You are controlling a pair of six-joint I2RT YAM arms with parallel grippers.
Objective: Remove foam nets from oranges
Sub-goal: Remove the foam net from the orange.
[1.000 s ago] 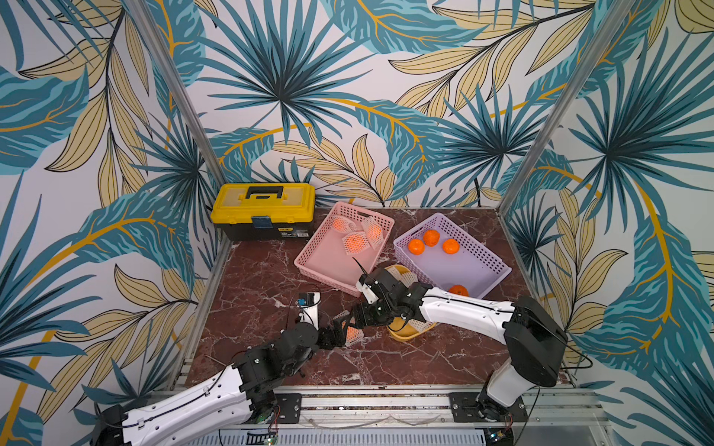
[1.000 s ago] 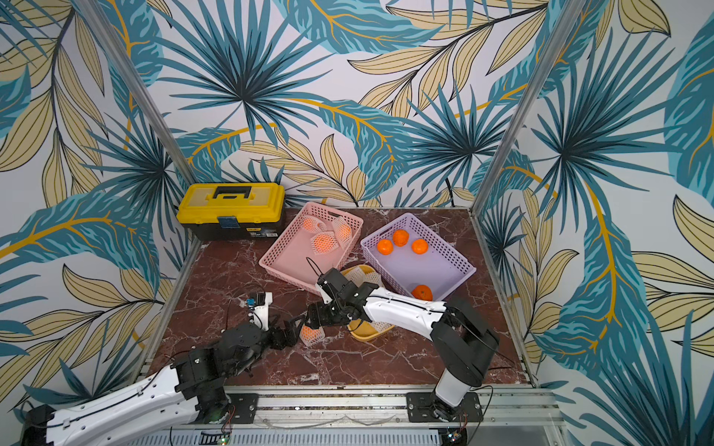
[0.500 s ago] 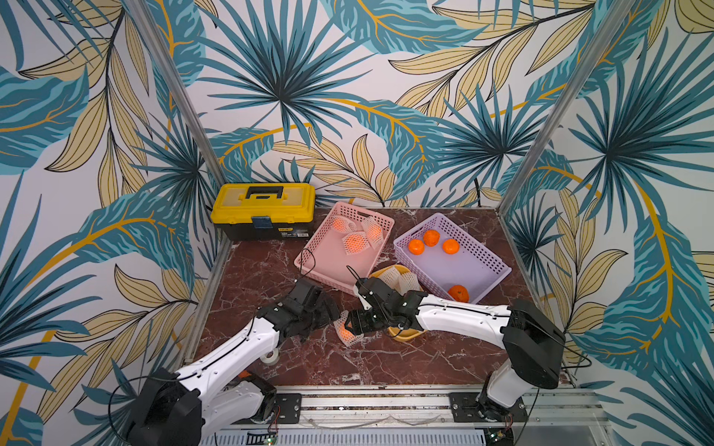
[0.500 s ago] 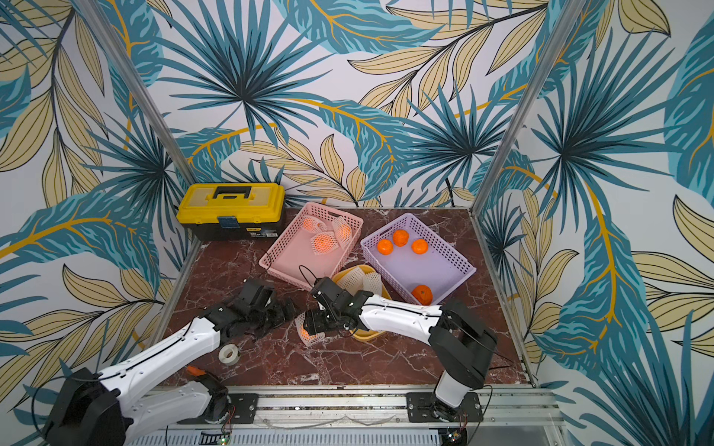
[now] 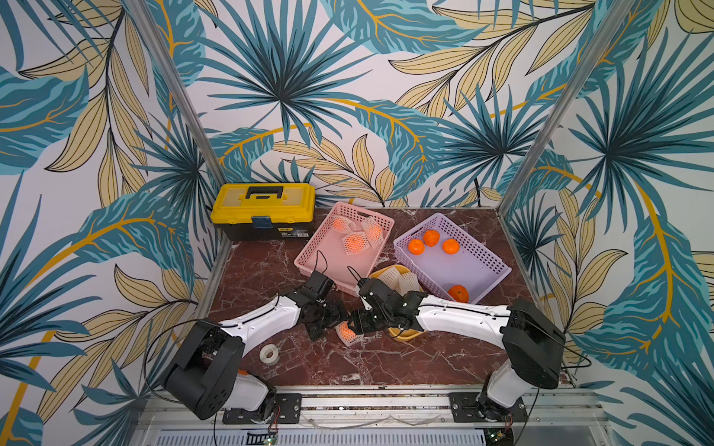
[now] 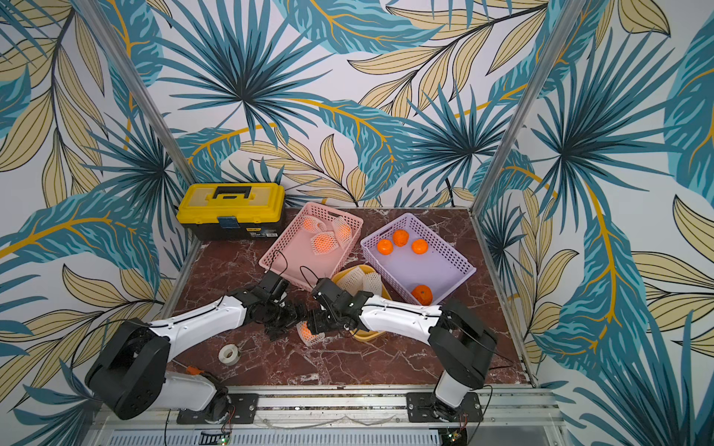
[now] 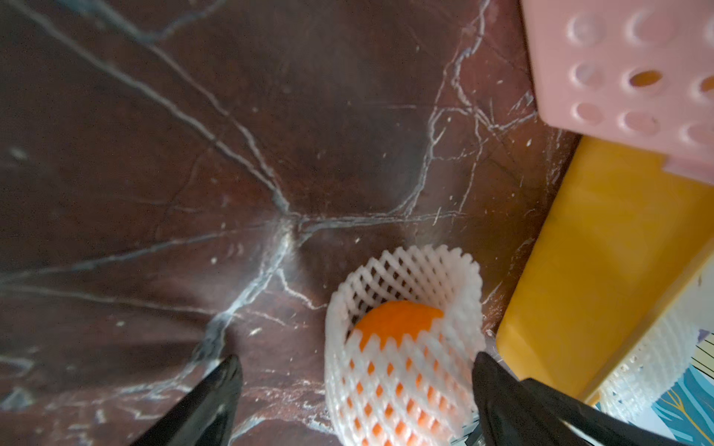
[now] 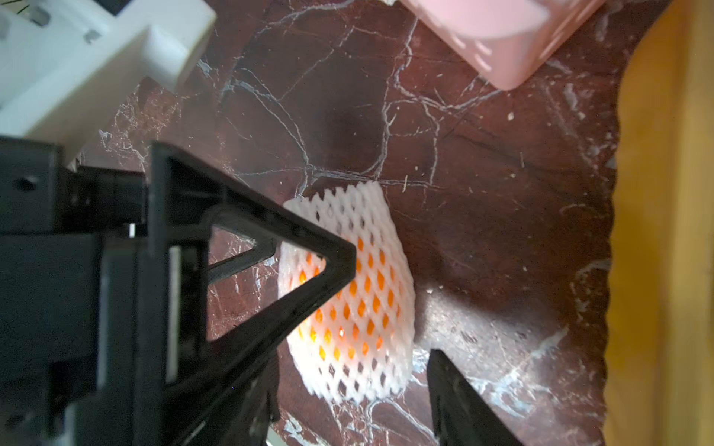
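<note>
This was a robot-lab booth: leaf-print wall panels [image 5: 293,96] on aluminium posts [image 5: 177,96] boxed a marble-look worktop [image 5: 386,367] and rail-mounted robot arms [image 5: 463,320].

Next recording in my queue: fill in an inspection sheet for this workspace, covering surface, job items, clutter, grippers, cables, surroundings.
Surface: dark red marble tabletop, no spills seen.
Job's things: one netted orange on the tabletop between the arms; three netted oranges in the pink basket; four bare oranges in the purple basket; empty foam nets in the yellow bowl.
Clutter: yellow toolbox, white tape roll.
Grippers: left gripper open, straddling the netted orange; right gripper open at the same net.
Cables: thin black loops over both wrists.
Surroundings: leaf-print walls, metal frame posts.
</note>
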